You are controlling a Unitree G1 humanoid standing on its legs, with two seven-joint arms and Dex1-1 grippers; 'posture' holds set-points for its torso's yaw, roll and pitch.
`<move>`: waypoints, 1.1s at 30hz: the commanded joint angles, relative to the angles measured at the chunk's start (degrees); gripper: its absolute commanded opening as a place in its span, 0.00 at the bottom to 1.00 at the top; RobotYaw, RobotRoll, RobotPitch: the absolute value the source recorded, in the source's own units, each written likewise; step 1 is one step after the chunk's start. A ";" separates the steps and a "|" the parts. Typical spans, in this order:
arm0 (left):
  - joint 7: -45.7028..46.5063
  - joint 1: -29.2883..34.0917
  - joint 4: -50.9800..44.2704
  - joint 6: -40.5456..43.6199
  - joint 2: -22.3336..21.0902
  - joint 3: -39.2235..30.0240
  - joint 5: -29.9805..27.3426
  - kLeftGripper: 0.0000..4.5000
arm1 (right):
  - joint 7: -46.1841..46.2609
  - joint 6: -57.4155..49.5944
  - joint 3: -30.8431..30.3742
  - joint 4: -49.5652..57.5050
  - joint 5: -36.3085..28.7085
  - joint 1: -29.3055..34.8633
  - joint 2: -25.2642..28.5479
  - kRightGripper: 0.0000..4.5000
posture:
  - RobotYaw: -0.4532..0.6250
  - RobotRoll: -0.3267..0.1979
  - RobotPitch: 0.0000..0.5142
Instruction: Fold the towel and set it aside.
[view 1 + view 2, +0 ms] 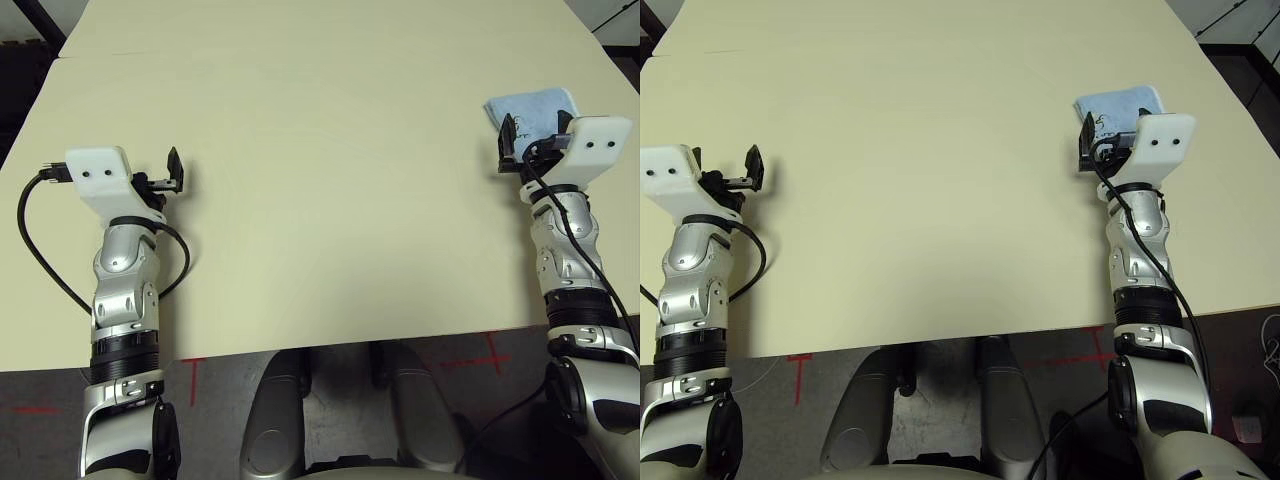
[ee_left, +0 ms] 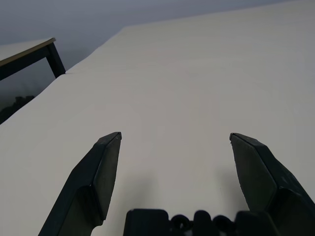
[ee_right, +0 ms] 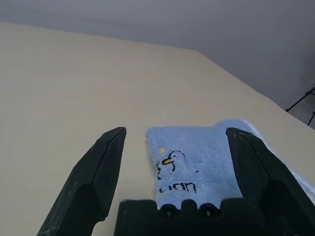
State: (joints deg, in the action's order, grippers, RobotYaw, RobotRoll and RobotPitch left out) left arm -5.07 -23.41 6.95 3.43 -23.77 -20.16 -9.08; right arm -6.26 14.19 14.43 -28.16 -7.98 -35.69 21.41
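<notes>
Your towel (image 1: 530, 106) lies folded into a small blue pad near the right edge of the tabletop (image 1: 320, 180), toward the far right corner, with its dark penguin motif (image 3: 171, 162) facing up. By the look of it the fold is done and the cloth is set aside, so what remains is mostly keeping clear of it. Your right gripper (image 1: 538, 138) hangs over the near part of the towel with its fingers (image 3: 103, 167) spread wide and nothing gripped between them; in the right wrist view the towel shows between the open jaws and runs under the right finger. Your left gripper (image 1: 172, 174) is over the left side of the tabletop, well apart from the towel, also spread wide and empty above bare wood. The main risk is the right arm: if you push it forward or drop it, a fingertip could snag the terry pile, drag the pad toward the right edge or flip the top layer open, undoing the fold. The black cable (image 1: 580, 250) along the right forearm could also brush the cloth on a sideways swing. If you move that arm, I would pull it back and away from the towel first.
</notes>
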 commanded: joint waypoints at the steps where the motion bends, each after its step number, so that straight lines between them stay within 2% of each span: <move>1: -1.00 1.85 -1.40 1.35 0.32 0.32 -0.81 1.00 | 0.47 -0.78 0.75 1.39 -0.40 1.43 -0.25 0.98 | 0.42 0.62 0.57; 33: -2.33 1.73 -2.00 1.94 1.09 1.06 -1.04 1.00 | 0.21 -1.72 0.70 2.82 -0.62 2.63 -0.94 0.98 | 0.42 0.62 0.52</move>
State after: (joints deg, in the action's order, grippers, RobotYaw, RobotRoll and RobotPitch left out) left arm -7.30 -22.28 5.30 5.20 -23.09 -19.36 -9.93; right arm -5.97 12.70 14.43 -26.08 -8.25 -34.45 20.37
